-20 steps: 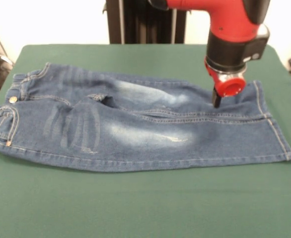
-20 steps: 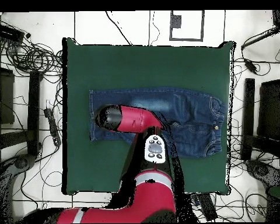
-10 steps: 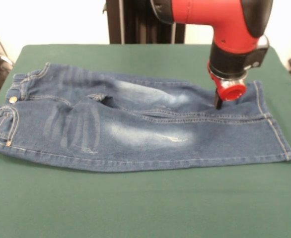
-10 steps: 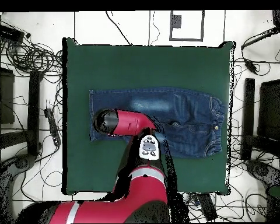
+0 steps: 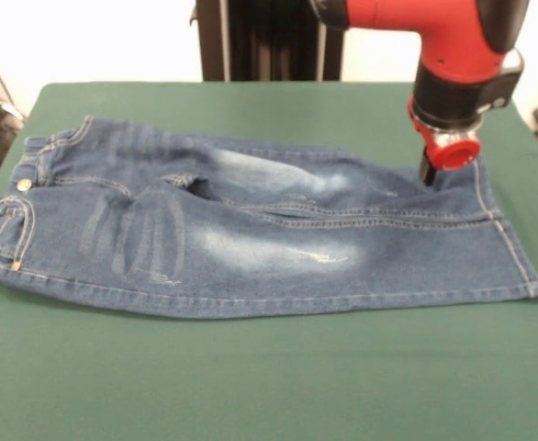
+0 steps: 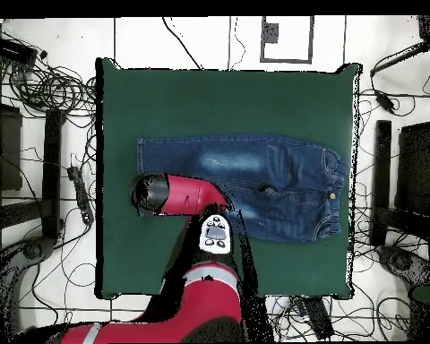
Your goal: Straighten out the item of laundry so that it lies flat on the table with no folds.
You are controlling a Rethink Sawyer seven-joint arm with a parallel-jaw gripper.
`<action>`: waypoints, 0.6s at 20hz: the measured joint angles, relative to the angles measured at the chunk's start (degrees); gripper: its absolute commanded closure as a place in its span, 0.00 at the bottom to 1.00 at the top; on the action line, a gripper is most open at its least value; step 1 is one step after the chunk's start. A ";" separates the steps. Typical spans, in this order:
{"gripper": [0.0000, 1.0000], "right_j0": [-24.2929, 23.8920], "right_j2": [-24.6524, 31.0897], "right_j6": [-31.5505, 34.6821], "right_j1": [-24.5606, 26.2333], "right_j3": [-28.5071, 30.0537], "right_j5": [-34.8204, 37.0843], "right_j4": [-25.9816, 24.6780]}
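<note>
The jeans (image 5: 251, 234) lie spread lengthwise across the middle of the green table (image 5: 269, 386), with bare cloth all round them. In the front view the waistband (image 5: 12, 202) with its brass button (image 5: 23, 185) is at the left, bunched and slightly rumpled, and the 2 leg hems (image 5: 508, 230) are at the right. The 2 legs lie side by side, touching along a stitched seam that runs left to right. Small creases gather at the crotch (image 5: 184, 182), and faint ripples cross the far leg near its hem. The near leg looks mostly smooth, with whitish faded patches on both thighs.

The red and black arm (image 5: 453, 46) comes down over the right end of the jeans. Its gripper (image 5: 427, 175) shows as a dark tip below a red ring, at or just above the far leg's cloth close to the far right hem corner. It is together, but I cannot tell whether it touches the denim.

In the overhead view the arm (image 6: 187, 193) covers the hem corner nearest the robot, and the gripper is hidden beneath it.
</note>
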 measured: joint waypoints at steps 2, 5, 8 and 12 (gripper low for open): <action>1.00 0.15 0.01 0.00 -0.85 0.65 0.00 0.35; 1.00 0.11 -0.01 0.00 -1.82 1.26 0.00 0.63; 1.00 0.06 -0.05 0.00 -2.54 1.54 -0.01 0.68; 1.00 -0.20 -0.19 0.00 -2.28 1.54 -0.09 0.64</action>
